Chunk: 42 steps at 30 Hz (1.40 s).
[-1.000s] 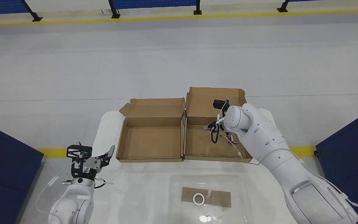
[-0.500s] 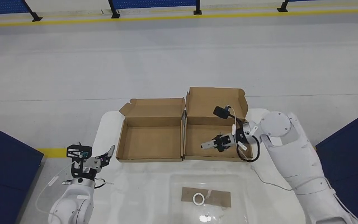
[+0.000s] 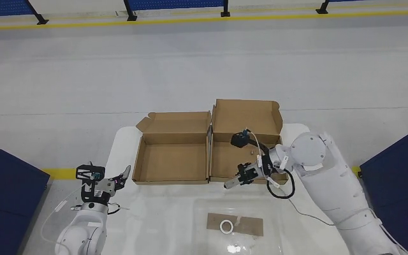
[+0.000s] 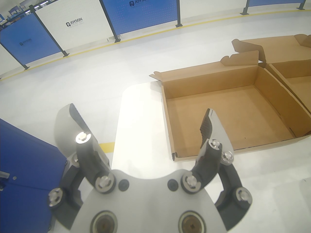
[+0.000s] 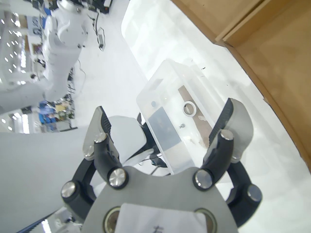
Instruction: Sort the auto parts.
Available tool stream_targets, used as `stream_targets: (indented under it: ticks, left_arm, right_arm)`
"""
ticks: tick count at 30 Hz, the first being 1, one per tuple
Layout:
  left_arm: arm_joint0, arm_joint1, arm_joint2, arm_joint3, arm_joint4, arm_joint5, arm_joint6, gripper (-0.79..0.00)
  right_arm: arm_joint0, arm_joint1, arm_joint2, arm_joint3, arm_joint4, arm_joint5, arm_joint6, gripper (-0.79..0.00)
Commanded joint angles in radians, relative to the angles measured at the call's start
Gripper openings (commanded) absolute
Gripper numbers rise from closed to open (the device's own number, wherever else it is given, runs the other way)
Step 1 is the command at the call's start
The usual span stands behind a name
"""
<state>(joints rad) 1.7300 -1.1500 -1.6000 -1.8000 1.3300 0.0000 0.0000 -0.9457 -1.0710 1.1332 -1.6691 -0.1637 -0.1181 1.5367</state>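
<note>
A white ring lies on a brown card inside a clear plastic bin at the table's front. A small dark part lies close to the ring. My right gripper hangs open and holds nothing, over the front edge of the right cardboard box, just behind the bin. My left gripper stands open and holds nothing at the table's left edge, short of the left cardboard box.
Both boxes stand side by side with lids folded back, a small part inside the right one. White table surface lies between the left gripper and the bin. Blue panels flank the table.
My right gripper has swung out of the right box, back toward the table's front and to the left, to the box's front edge. The left arm has not moved.
</note>
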Motion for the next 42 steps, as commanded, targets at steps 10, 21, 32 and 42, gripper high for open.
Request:
stream_targets:
  ticks: [10,21,32,42]
  left_arm:
    - [0.000,0.000,0.000,0.000,0.000,0.000,0.000,0.000]
    - [0.000,0.000,0.000,0.000,0.000,0.000,0.000,0.000]
    - [0.000,0.000,0.000,0.000,0.000,0.000,0.000,0.000]
    - [0.000,0.000,0.000,0.000,0.000,0.000,0.000,0.000]
  right_arm:
    - [0.035,0.081,-0.180,-0.104,-0.040,-0.101,-0.001,0.000]
    - [0.059,0.111,-0.312,-0.201,-0.174,-0.124,-0.001,0.000]
    - [0.246,0.191,-0.624,-0.234,-0.186,-0.089,-0.001,0.000]
    - [0.239,0.190,-0.649,-0.253,-0.222,-0.107,-0.001,0.000]
